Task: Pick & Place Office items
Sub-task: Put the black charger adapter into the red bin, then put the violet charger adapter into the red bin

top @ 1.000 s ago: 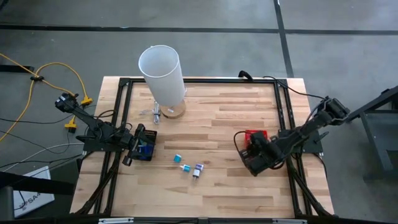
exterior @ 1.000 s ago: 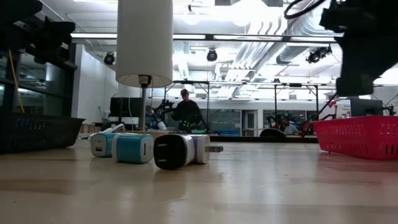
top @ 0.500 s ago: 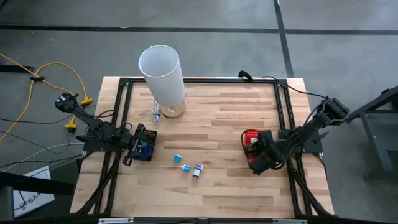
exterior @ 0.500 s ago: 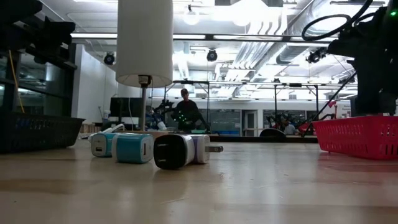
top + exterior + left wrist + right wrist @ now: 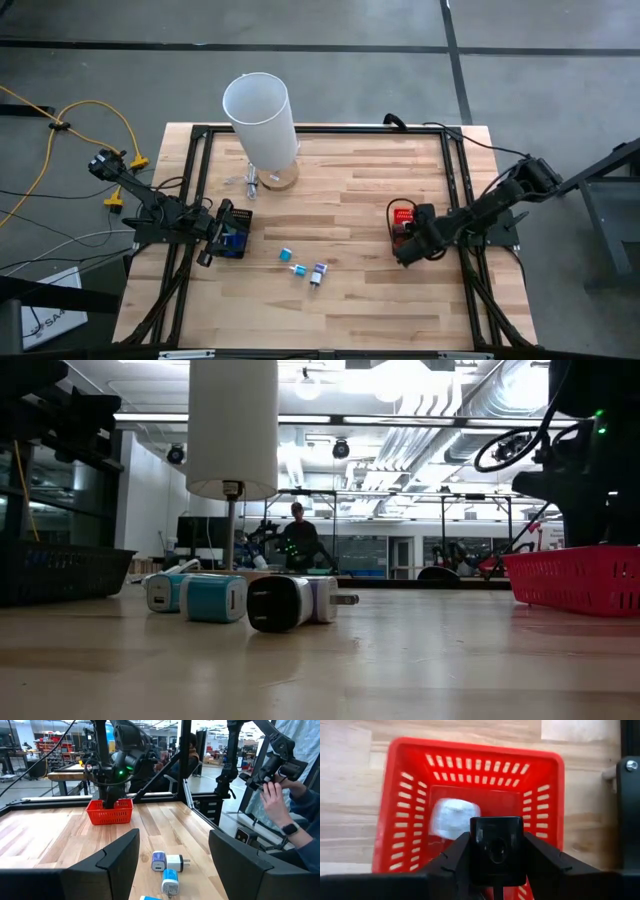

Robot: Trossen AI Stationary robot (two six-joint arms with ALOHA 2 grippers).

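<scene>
My right gripper [image 5: 496, 854] hangs over the red mesh basket [image 5: 394, 810], shut on a small black block-shaped office item [image 5: 496, 837]. A white item [image 5: 454, 818] lies on the basket floor. In the high view this gripper [image 5: 411, 243] stands at the basket's [image 5: 401, 213] near side. On the table's middle lie a teal piece [image 5: 285, 254], a teal-and-white piece [image 5: 297, 270] and a black-and-white piece [image 5: 318, 273]. My left gripper [image 5: 222, 236] waits open at the left, by a dark basket [image 5: 238, 243] with blue items in it. My right gripper pinches the black item by its two opposite side faces [image 5: 476, 845] between both fingers [image 5: 456, 862]. It comes from above, pointing down. The item is lifted clear, over the inside of the red basket.
A tall white cylinder [image 5: 260, 118] stands on a round base at the far left of the table. Black frame rails [image 5: 455, 190] run along the table's sides. A person's hand [image 5: 274, 802] shows beyond the table in the left wrist view. Bare wood lies between the two baskets.
My right gripper has moved from the near side of the red basket toward the far edge and down, coming over the basket. The pieces on the table and my left arm have kept still.
</scene>
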